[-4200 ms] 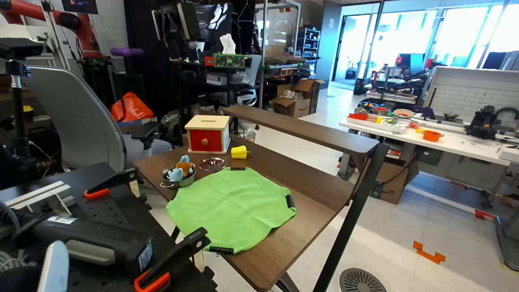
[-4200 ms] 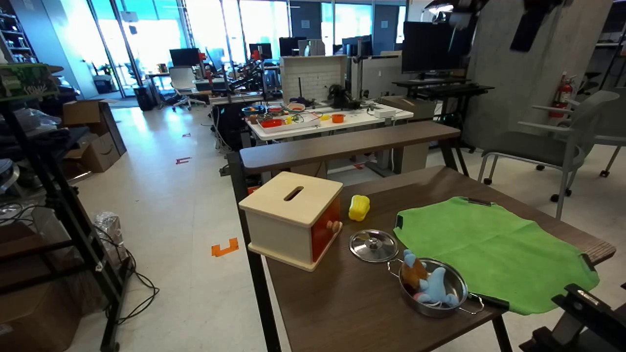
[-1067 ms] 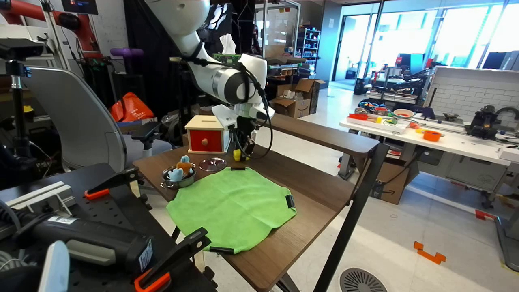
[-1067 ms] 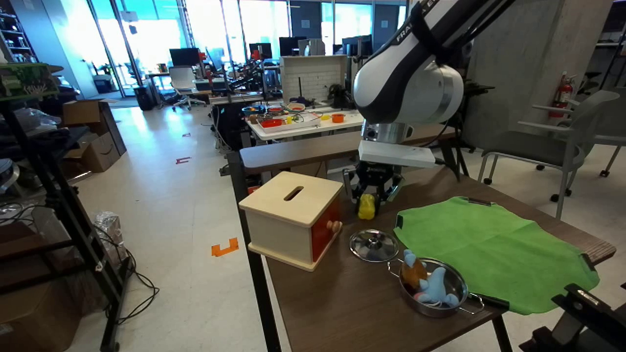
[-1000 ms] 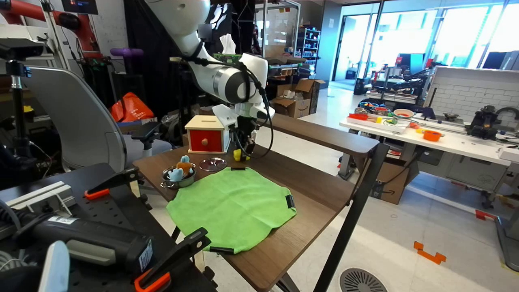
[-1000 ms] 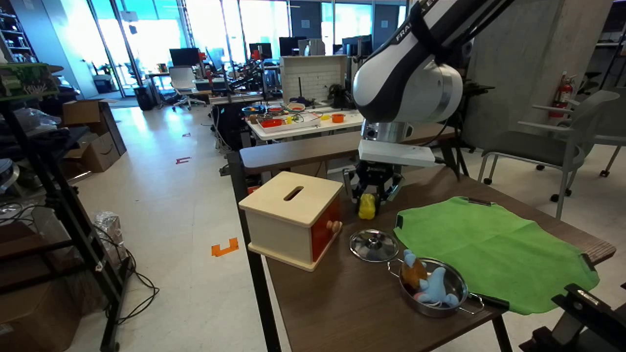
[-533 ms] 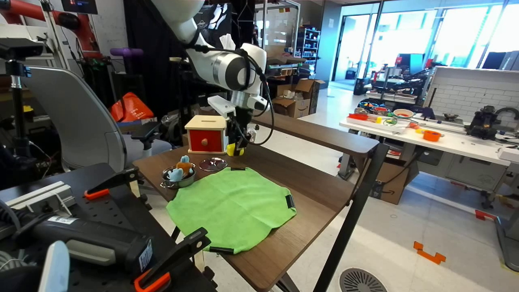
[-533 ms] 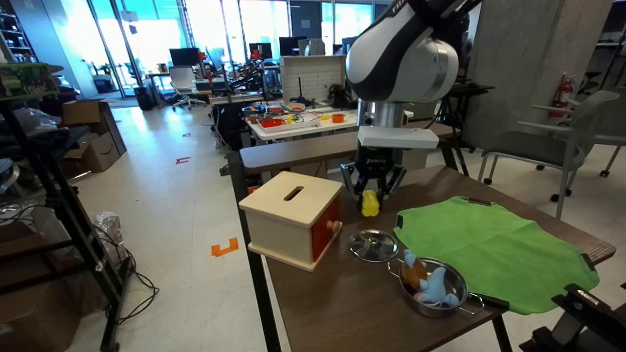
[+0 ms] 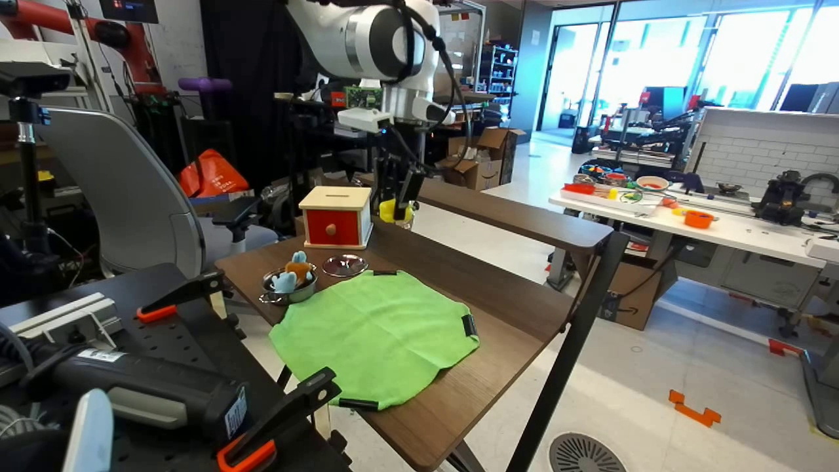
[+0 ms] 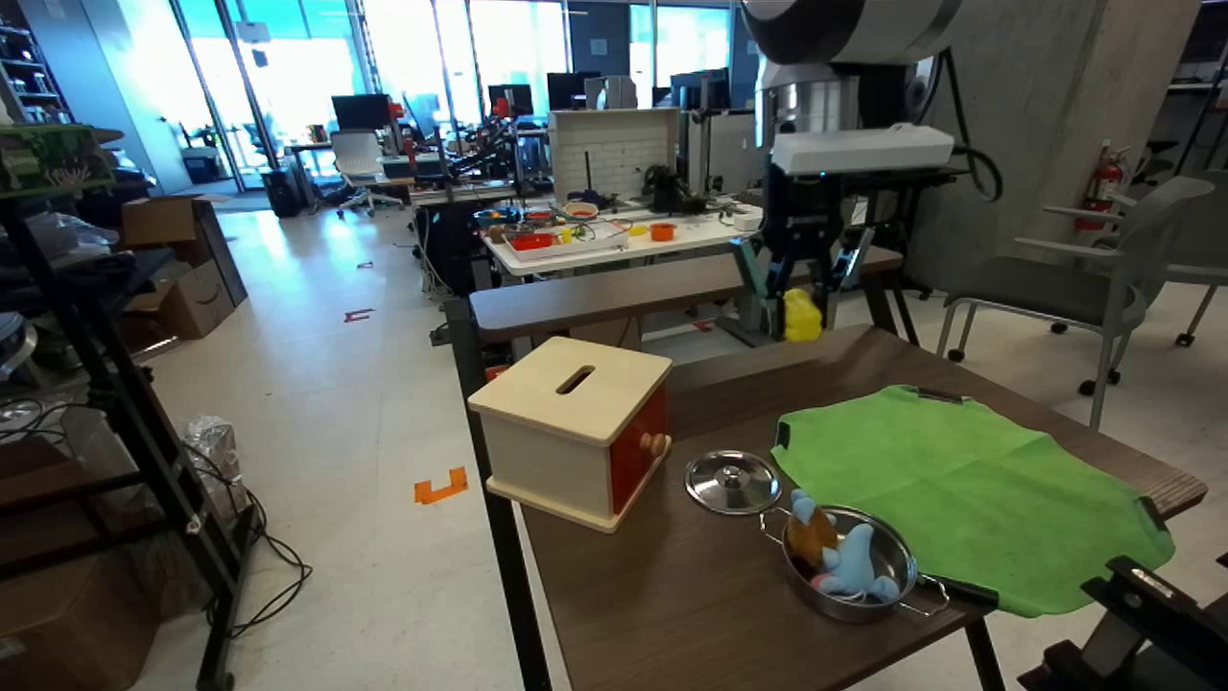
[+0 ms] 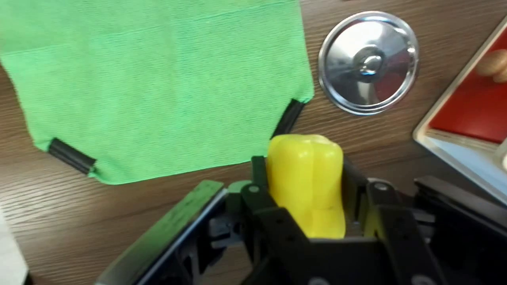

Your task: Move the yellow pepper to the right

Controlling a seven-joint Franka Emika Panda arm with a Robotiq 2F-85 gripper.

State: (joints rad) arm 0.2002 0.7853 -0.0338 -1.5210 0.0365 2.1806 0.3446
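Observation:
The bright yellow pepper [image 11: 305, 182] stands between the two black fingers of my gripper [image 11: 304, 171], which press on both its sides in the wrist view. It hangs above the brown table, near its far edge; in an exterior view the lower end of the pepper [image 10: 802, 321] shows below the gripper [image 10: 804, 305]. In an exterior view, my gripper [image 9: 397, 200] partly covers the pepper [image 9: 387, 210], to the right of the wooden box with the red front [image 9: 333, 229].
The green cloth [image 11: 170, 99] lies flat on the table, with black clips at its edges. Beside it are a shiny metal lid [image 11: 368, 75] and a small metal pot [image 10: 854, 612] holding blue and brown toys. A raised shelf [image 10: 614, 288] runs along the table's far side.
One second ago the pepper was down at the table between my fingers. It has risen with the gripper, shifting right in both exterior views over the last half second. Box, lid, pot and cloth have stayed put.

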